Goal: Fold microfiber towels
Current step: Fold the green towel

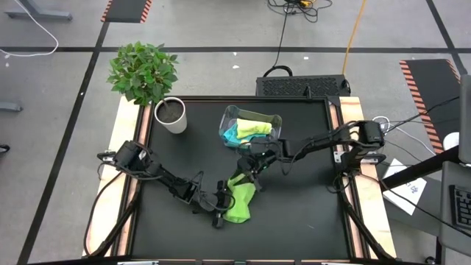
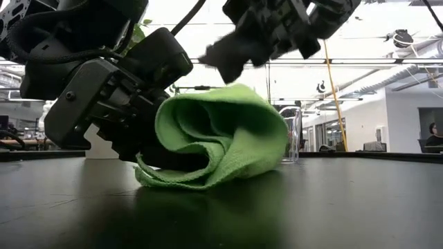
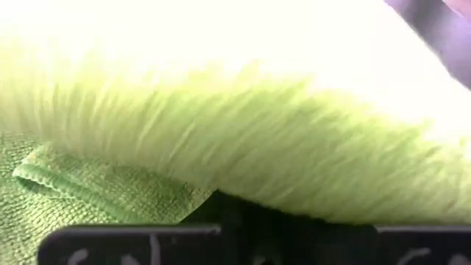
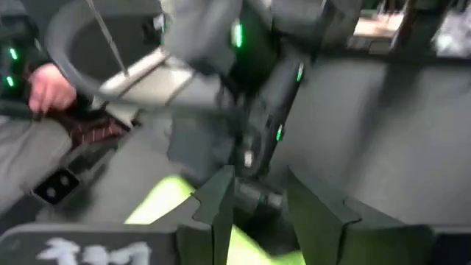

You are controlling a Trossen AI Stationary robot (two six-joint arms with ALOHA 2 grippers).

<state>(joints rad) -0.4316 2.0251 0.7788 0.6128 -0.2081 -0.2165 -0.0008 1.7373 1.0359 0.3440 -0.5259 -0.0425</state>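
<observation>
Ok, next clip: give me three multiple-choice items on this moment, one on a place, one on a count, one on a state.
1. Where does the bright green towel lie?
A. On the table, in front of the clear bin
B. Inside the clear bin
C. Draped over the plant pot

2. How many towels sit in the clear bin?
A. None
B. Two
C. Four

3. How does the bright green towel lie?
A. Spread flat
B. Bunched and partly rolled over itself
C. Hanging clear of the table

Key: 1 A, the high view shows it on the black tabletop between the left gripper and right gripper. 2 B, a pale yellow-green towel and a turquoise towel show there. 3 B, the low view shows its curled layers.
</observation>
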